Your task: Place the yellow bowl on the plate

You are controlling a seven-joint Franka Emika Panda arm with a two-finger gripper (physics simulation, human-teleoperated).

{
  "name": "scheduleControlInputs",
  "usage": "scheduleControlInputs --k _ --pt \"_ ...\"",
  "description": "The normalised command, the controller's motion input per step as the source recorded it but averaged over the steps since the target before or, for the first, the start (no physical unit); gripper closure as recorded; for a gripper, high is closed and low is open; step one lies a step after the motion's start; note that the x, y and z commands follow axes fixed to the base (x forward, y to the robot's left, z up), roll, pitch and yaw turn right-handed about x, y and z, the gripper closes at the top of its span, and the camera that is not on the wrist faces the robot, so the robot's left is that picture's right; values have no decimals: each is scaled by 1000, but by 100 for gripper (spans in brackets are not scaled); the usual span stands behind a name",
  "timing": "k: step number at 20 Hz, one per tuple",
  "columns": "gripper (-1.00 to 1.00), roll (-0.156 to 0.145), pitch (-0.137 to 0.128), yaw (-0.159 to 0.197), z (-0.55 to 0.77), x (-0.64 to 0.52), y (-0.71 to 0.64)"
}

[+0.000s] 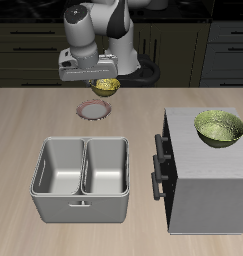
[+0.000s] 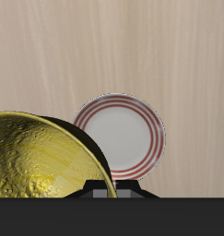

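The yellow bowl (image 1: 106, 88) is small, golden and mottled, and hangs in my gripper (image 1: 105, 90) above the table near its back. In the wrist view the yellow bowl (image 2: 40, 161) fills much of the frame, close to the camera. The plate (image 1: 93, 110), round with a reddish-brown rim and pale centre, lies flat on the table just below and slightly forward of the bowl. In the wrist view the plate (image 2: 123, 134) is partly covered by the bowl's rim. The gripper is shut on the bowl's rim; its fingertips are mostly hidden.
A double-basin grey metal tray (image 1: 81, 180) stands near the table's front edge. A grey cabinet (image 1: 208, 175) with dark handles stands beside it, with a larger yellow-green bowl (image 1: 219, 127) on top.
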Motion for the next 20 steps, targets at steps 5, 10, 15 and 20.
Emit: scheduleControlInputs --k 5,10,15,20 --pt "100 -36 -27 30 -14 -71 -135" --pt "100 -63 -14 18 -41 -35 -239" --pt "100 -19 9 -9 -62 -28 -159" --pt "100 -11 -25 27 -9 22 -73"
